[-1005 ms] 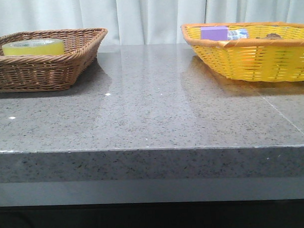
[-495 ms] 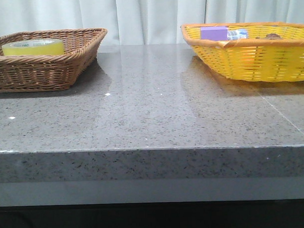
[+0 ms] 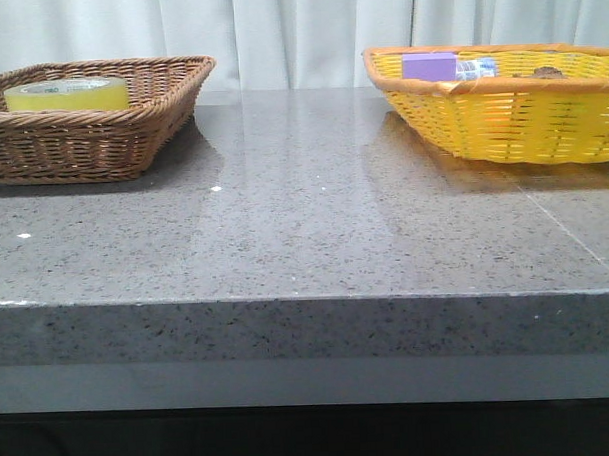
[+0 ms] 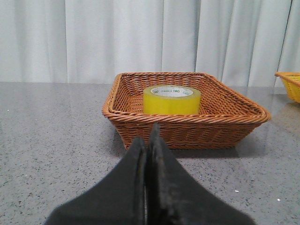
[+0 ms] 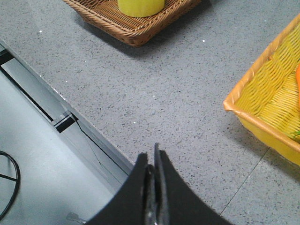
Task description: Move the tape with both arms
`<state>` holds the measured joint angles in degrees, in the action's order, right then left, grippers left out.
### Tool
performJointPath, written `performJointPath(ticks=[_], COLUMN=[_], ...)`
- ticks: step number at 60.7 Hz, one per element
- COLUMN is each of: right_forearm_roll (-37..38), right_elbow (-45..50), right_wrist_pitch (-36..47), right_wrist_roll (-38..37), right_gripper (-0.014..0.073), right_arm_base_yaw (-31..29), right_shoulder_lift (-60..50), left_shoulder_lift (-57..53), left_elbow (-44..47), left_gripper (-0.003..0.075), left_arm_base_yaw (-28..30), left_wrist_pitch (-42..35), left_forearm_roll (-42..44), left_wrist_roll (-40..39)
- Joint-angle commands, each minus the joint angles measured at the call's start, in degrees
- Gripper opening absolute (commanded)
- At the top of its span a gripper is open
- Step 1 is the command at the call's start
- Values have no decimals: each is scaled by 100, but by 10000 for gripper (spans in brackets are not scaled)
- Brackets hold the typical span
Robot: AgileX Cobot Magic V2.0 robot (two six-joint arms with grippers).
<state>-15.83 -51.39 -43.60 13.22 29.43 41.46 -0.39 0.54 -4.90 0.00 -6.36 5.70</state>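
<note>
Left hand [image 4: 149,140] has its two black fingers pressed together with nothing between them, and it sits low over the grey stone surface [image 3: 305,228], pointing straight at the brown wicker basket [image 3: 101,135] at the left end. Inside that basket the tape [image 4: 171,99] lies flat on its side face, its round axis upright and the white core with green print facing up; in the wrist view it is dead ahead of the fingertips, beyond the near rim of the basket, so a reach would have to rise over the woven wall and come down on the roll from above. Between the two baskets the middle of the surface is where a handover would most plausibly happen. Right hand [image 5: 152,161] likewise has its fingers together and empty; it hangs near the front edge of the surface, with the tape [image 5: 140,5] well away from it across the stone and the yellow basket [image 5: 267,108] closer by. At the right end, the yellow basket [image 3: 500,106] holds a purple box [image 3: 429,66] and a few small items too blurred to name. By my judgement the left arm is plainly the nearer one to the roll and should pick first, and neither hand has yet parted its fingers for a grasp.
</note>
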Motion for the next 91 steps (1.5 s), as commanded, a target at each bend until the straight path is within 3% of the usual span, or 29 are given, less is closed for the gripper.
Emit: performJointPath(ticks=[1, 29, 38, 54, 66, 79, 91], right_forearm_roll=[-99, -24, 174, 93, 14, 217, 1062], right_elbow=[-141, -54, 562, 2703, 3606, 3866, 4404], right_wrist_pitch=[373, 452, 1469, 4004, 4490, 4687, 5221], right_wrist_roll=[25, 32, 31, 31, 31, 14, -1322], right_gripper=[-71, -71, -71, -71, -71, -71, -71], right_arm_base_yaw=[-13, -44, -803, -2155, -2348, -2359, -2709], right_shoulder_lift=[-16, -133, -594, -2103, -2950, -3392, -3985], left_shoulder_lift=[-104, -104, -104, -104, -104, -104, -104], left_elbow=[223, 223, 223, 223, 223, 223, 223], left_gripper=[-20, -20, -20, -20, -20, -20, -20], left_arm_base_yaw=[16, 16, 16, 16, 16, 16, 16], left_wrist_pitch=[-451, -451, -451, -451, -451, -451, -451], left_forearm_roll=[-61, -61, -61, -61, -61, -61, -61], left_wrist_roll=[-40, -40, -40, -40, -40, -40, -40])
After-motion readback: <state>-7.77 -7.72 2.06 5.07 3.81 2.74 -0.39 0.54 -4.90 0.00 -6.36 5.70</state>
